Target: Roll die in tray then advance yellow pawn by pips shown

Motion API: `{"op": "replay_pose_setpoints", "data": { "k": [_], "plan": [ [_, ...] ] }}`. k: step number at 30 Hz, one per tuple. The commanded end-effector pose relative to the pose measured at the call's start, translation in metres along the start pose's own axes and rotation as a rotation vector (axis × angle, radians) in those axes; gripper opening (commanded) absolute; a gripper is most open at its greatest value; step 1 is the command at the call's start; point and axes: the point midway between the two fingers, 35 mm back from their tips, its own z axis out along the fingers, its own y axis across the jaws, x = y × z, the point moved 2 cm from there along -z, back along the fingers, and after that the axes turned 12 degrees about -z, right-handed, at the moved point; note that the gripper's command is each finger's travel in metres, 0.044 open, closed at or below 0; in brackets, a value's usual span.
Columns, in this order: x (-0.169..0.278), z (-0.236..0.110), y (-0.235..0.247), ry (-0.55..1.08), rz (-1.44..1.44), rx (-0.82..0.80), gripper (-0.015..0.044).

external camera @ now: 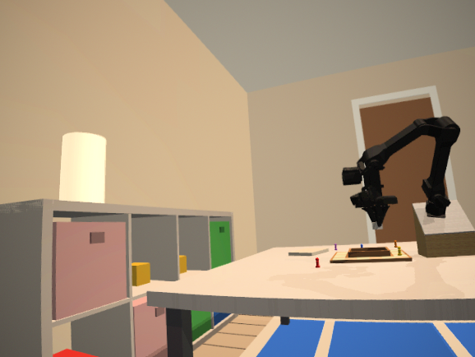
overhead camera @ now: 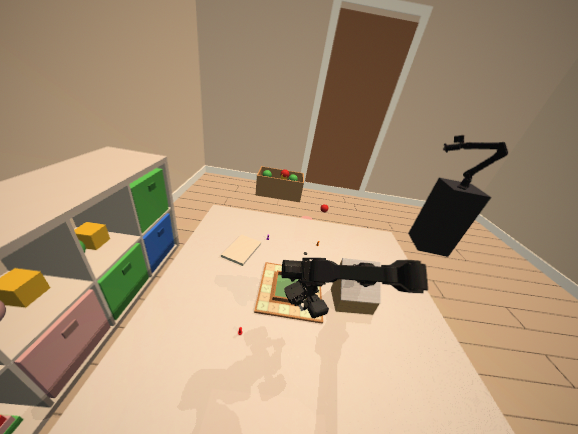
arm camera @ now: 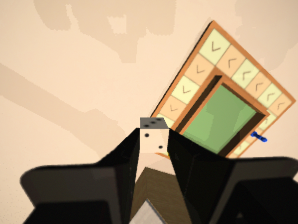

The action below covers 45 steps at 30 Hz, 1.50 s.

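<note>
My gripper (overhead camera: 303,306) (external camera: 377,226) (arm camera: 152,131) is shut on the white die (external camera: 375,225) (arm camera: 153,141), which is raised well above the board. The die's side facing the wrist camera shows two pips. The square board (overhead camera: 258,306) (external camera: 337,259) (arm camera: 186,90) has arrowed cells around a green-floored tray (external camera: 369,253) (arm camera: 245,95), which is empty where visible. The yellow pawn (external camera: 399,251) stands at the board's right side in the exterior view; the fingers mostly hide it in the wrist view. The blue pawn (external camera: 362,246) (arm camera: 259,136) is at the far side.
A red pawn (overhead camera: 240,331) (external camera: 317,262), a purple pawn (overhead camera: 268,237) (external camera: 335,247) and an orange pawn (overhead camera: 318,243) (external camera: 395,243) stand off the board. A flat pale slab (overhead camera: 241,250) (external camera: 308,252) lies beyond it. The arm's block base (overhead camera: 357,300) (external camera: 445,243) is to the right.
</note>
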Motion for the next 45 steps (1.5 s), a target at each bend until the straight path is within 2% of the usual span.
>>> {"op": "replay_pose_setpoints", "data": {
  "k": [1,45],
  "plan": [
    [0.002,0.001,-0.010,-0.001,0.118,-0.002,0.0000],
    [0.059,0.030,-0.129,-0.002,1.622,0.012,0.0000]
  ]
}}
